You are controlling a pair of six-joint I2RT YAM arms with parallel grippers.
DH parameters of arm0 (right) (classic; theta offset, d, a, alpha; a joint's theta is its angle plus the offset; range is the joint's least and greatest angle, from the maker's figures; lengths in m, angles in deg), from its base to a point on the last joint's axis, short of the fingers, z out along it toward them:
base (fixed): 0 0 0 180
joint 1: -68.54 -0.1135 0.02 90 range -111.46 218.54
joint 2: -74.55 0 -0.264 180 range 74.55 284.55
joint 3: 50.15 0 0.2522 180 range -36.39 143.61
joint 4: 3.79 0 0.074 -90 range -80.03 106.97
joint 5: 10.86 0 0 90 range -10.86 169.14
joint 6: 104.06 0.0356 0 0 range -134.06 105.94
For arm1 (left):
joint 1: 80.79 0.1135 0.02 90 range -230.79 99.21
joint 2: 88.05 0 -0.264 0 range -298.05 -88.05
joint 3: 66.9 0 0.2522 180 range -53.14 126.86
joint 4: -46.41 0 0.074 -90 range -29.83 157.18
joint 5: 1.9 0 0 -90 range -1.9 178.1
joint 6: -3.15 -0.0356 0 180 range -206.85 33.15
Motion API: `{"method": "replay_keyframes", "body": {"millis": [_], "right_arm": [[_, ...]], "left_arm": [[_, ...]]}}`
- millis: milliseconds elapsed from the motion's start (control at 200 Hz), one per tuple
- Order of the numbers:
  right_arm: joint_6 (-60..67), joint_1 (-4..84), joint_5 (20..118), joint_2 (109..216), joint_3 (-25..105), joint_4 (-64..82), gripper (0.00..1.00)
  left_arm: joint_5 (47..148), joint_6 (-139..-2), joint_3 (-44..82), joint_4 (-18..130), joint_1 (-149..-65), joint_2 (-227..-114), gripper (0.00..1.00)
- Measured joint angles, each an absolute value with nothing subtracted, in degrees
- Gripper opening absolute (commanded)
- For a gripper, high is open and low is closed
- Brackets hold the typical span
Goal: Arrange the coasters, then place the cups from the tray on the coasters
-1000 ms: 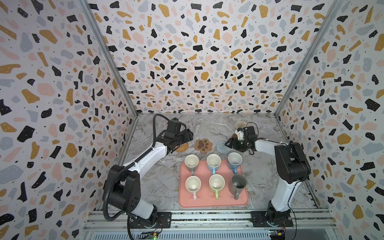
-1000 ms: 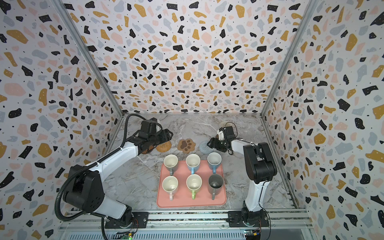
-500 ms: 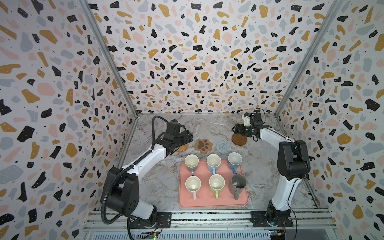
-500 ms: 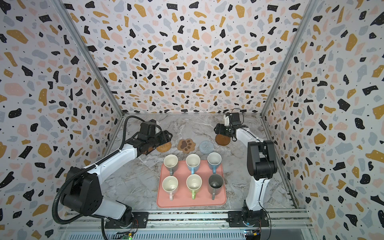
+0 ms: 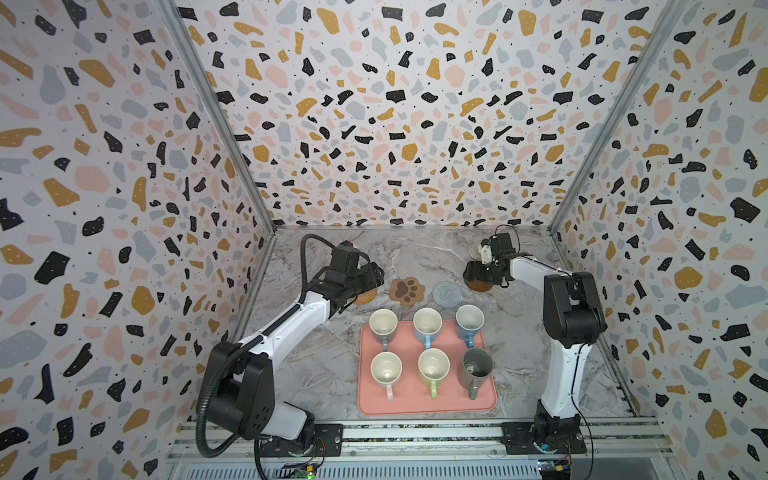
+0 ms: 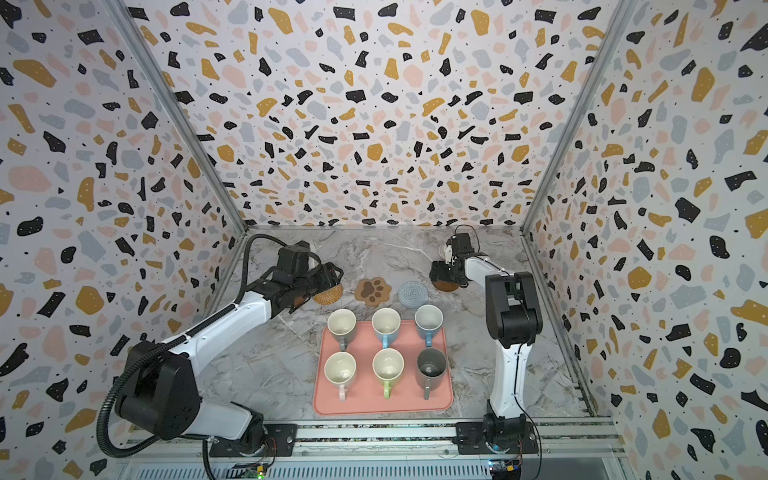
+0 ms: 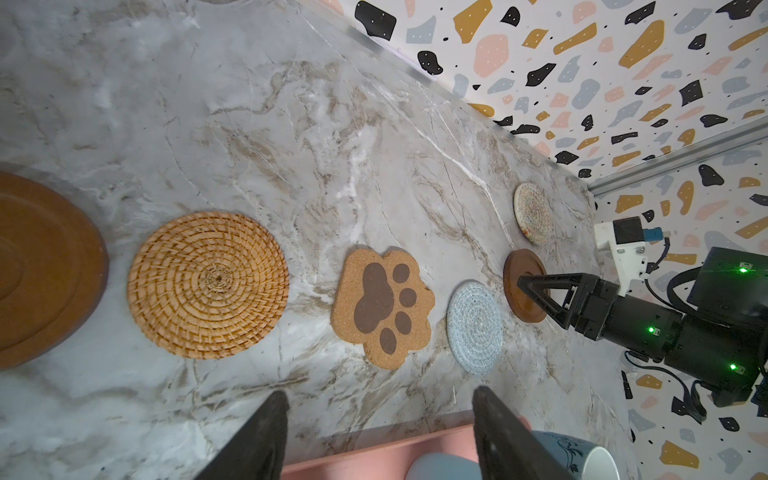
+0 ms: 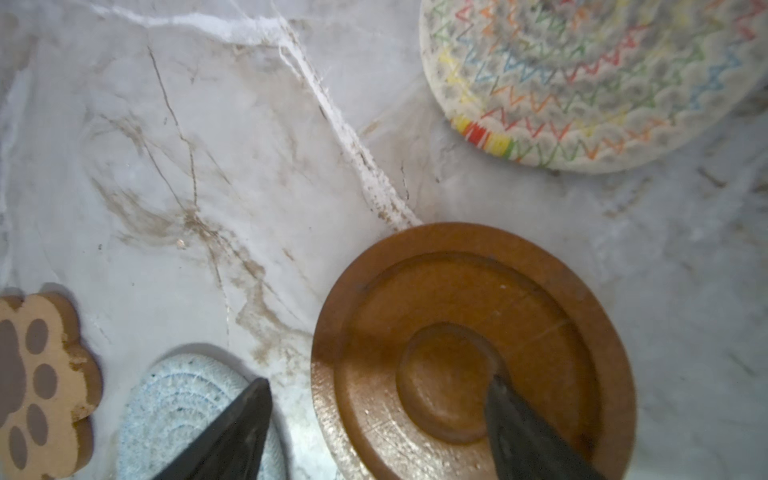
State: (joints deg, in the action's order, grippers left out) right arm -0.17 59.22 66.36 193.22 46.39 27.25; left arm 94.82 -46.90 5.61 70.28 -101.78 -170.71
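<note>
Coasters lie on the tabletop [image 5: 332, 374] behind the tray [image 5: 428, 409] in both top views. The rattan round [image 5: 367, 296], paw-print mat [image 5: 407, 291], grey-blue crochet round [image 5: 447, 294] and a brown disc [image 5: 484, 286] form a row; the cream woven round [image 5: 474, 251] sits apart, nearer the back wall; all six cups [image 5: 433, 365] stand on the tray. The right claw [image 5: 470, 273] hangs over the brown disc; the left claw [image 5: 375, 276] is near the rattan round. The row runs close to the rear cups, so a low sweep by either arm could, I judge, clip a rim.

From the left wrist, the left claw [image 7: 378, 436] gapes wide with nothing in it; a second brown disc [image 7: 41, 270] lies just beside the rattan round. One finger stands close to a light blue cup [image 7: 557, 452] at the tray's edge; a straight descent here risks knocking that cup.

From the right wrist, the right claw [image 8: 380, 432] is spread wide and grips nothing; one finger [image 8: 528, 428] is over the disc's central recess, the other over the crochet round. Whether a tip touches, I cannot tell. If one does, a sideways move would likely shove the disc into the crochet round just beside it; the crochet loops could also snag a tip. The disc looks thin and glossy, so a pinch off the flat tabletop may slip. The cream woven round is not yet in line.
</note>
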Motion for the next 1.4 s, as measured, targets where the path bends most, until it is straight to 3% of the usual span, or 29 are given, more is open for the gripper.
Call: {"method": "replay_keyframes", "body": {"millis": [501, 866, 1402], "right_arm": [[-3.9, 58.3, 71.2, 187.6, 39.1, 29.6, 0.82], [-3.0, 58.2, 69.6, 180.9, 31.0, 31.2, 0.82], [-1.1, 56.7, 66.7, 180.5, 30.5, 30.9, 0.82]], "left_arm": [[94.4, -45.9, 3.5, 69.3, -101.8, -169.2, 0.71], [94.4, -45.4, 2.4, 68.6, -101.8, -168.1, 0.71], [94.6, -44.5, 1.5, 68.2, -101.8, -165.5, 0.71]]}}
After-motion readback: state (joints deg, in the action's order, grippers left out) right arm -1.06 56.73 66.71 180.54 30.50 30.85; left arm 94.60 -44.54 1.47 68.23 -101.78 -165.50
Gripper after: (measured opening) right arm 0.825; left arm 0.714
